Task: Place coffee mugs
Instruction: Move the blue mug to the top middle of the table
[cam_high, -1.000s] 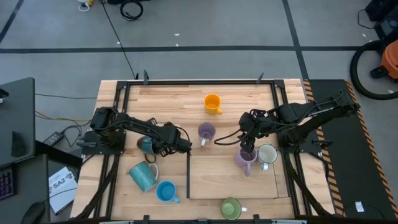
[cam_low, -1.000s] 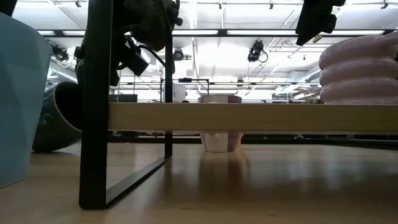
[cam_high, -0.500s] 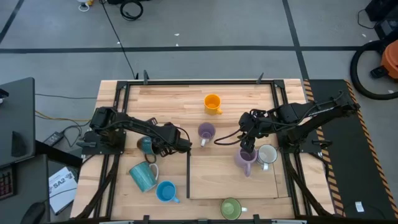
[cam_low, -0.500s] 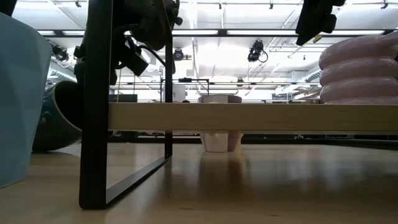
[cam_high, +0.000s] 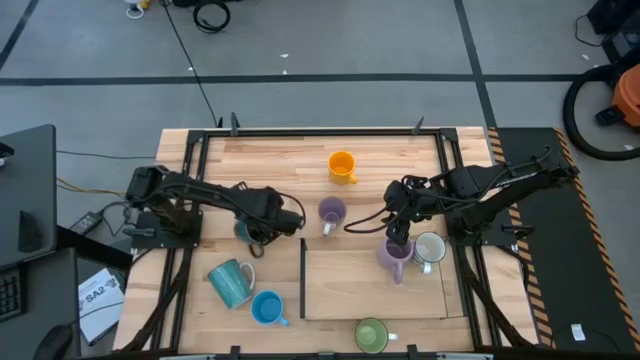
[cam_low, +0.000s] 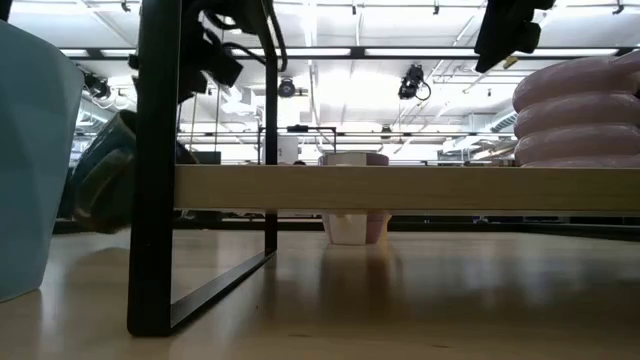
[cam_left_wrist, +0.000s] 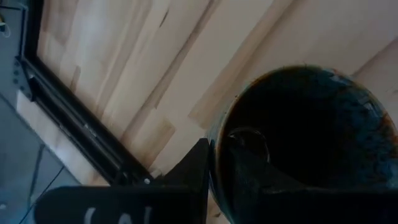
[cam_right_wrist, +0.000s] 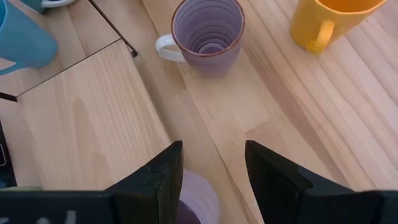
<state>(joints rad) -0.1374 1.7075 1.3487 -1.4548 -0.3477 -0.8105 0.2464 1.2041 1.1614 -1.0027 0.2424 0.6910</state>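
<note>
table (cam_high: 400, 150): wooden, with a raised platform (cam_high: 375, 285) at its near middle.

left arm: drawn back and re-posed against the earlier high view, elbow swung outward. left gripper (cam_high: 262, 222) now above the bare wood left of the platform, jaws nearly closed across the rim of the dark teal mug (cam_high: 243, 232), one finger inside the mug, one outside, as the left wrist view shows (cam_left_wrist: 305, 143). in the low view the same mug (cam_low: 105, 185) tilted and apparently clear of the wood, where earlier lower and further left. judged: pick made, carry toward a placing spot under way.

right arm: unchanged from the earlier frames. right gripper (cam_high: 399, 238) hanging just above the purple mug on the platform (cam_high: 393, 256), jaws part open, nothing held.

remaining mugs, unmoved: second purple mug (cam_high: 331, 212) beyond the platform, orange mug (cam_high: 342, 166) further back, white mug (cam_high: 430, 248) beside the right gripper, teal mug (cam_high: 231, 282) and bright blue mug (cam_high: 267, 307) near left, green mug (cam_high: 371, 334) at the near edge.
</note>
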